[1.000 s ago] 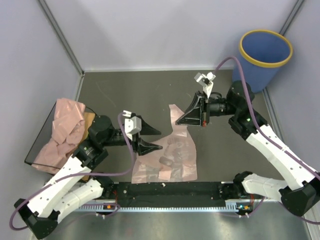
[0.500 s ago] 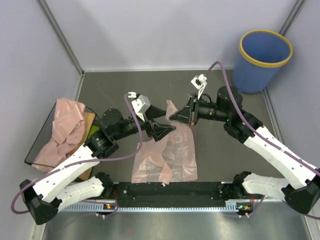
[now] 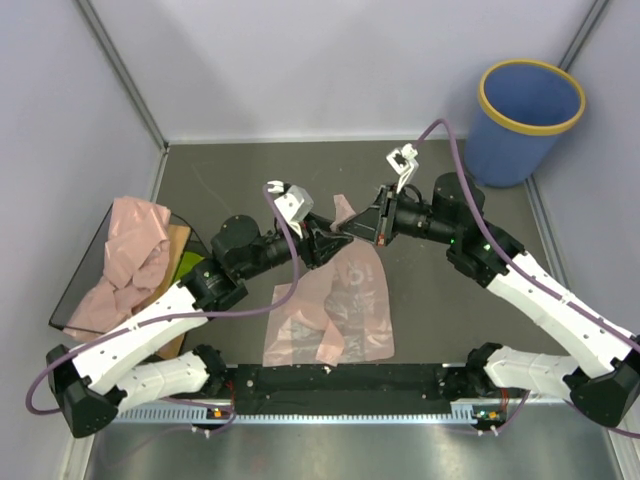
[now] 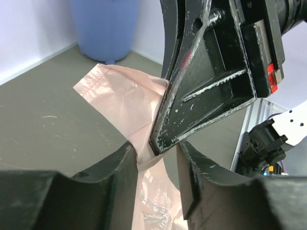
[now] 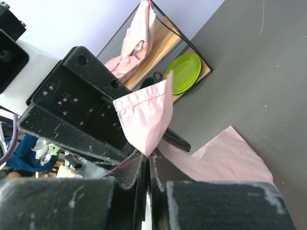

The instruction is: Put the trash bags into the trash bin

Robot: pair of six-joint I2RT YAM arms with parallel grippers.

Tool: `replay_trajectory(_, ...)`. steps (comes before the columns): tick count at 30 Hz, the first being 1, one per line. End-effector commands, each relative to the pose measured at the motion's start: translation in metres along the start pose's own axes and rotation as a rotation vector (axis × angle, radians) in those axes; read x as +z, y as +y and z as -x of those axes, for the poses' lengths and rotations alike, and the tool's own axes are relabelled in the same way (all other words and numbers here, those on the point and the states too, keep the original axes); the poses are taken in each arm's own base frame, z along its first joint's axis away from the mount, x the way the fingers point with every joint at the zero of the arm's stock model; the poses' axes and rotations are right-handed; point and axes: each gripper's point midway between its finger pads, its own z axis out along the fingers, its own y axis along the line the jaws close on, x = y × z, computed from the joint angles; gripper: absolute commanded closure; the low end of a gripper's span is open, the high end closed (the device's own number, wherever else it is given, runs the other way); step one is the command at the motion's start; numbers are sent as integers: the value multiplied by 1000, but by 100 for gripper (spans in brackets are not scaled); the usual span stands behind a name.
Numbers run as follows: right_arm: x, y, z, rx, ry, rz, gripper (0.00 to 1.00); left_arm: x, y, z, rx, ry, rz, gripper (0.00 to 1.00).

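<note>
A pale pink trash bag lies flat on the dark table, its far handle lifted. My right gripper is shut on that handle and holds it above the table. My left gripper is open right against it. In the left wrist view its jaws straddle the right gripper's tip and the pink handle strip. The plastic touches the left finger. The blue trash bin with a yellow rim stands at the far right corner. It also shows in the left wrist view.
A black wire tray at the left edge holds a heap of more pink bags and a small green bowl. The bowl and the heap also show in the right wrist view. Grey walls enclose the table.
My left arm has swung forward and right, bringing its open gripper up to the right gripper's tip and the lifted handle. The right gripper shifted left with the handle, then held.
</note>
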Motion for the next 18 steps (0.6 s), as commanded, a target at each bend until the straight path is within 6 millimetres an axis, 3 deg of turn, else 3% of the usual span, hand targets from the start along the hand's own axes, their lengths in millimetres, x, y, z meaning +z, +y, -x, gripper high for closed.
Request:
replay_trajectory(1, -10, 29, -2, -8, 19, 102, 100, -3, 18, 27, 48, -84, 96, 67)
replay_trajectory(2, -12, 26, -3, -8, 25, 95, 100, -6, 19, 26, 54, -78, 99, 78)
replay_trajectory(5, -16, 23, -3, -10, 28, 89, 100, -12, 18, 23, 58, -69, 78, 96)
replay_trajectory(11, -19, 13, -6, -6, 55, 74, 100, -22, 15, 19, 49, -77, 14, 100)
replay_trajectory(13, -21, 14, -6, -13, 66, 90, 86, -24, 4, 21, 47, -88, -62, 100)
replay_trajectory(14, -20, 13, -7, -25, 73, 96, 74, -26, 4, 21, 36, -87, -79, 100)
replay_trajectory(15, -22, 13, -7, -34, 76, 104, 56, -27, 2, 20, -4, -81, -100, 100)
replay_trajectory(16, -25, 13, -6, -43, 84, 118, 52, -29, -5, 19, -15, -79, -156, 100)
replay_trajectory(18, -30, 11, -4, -82, 82, 125, 50, -32, 0, 19, -57, -74, -158, 100)
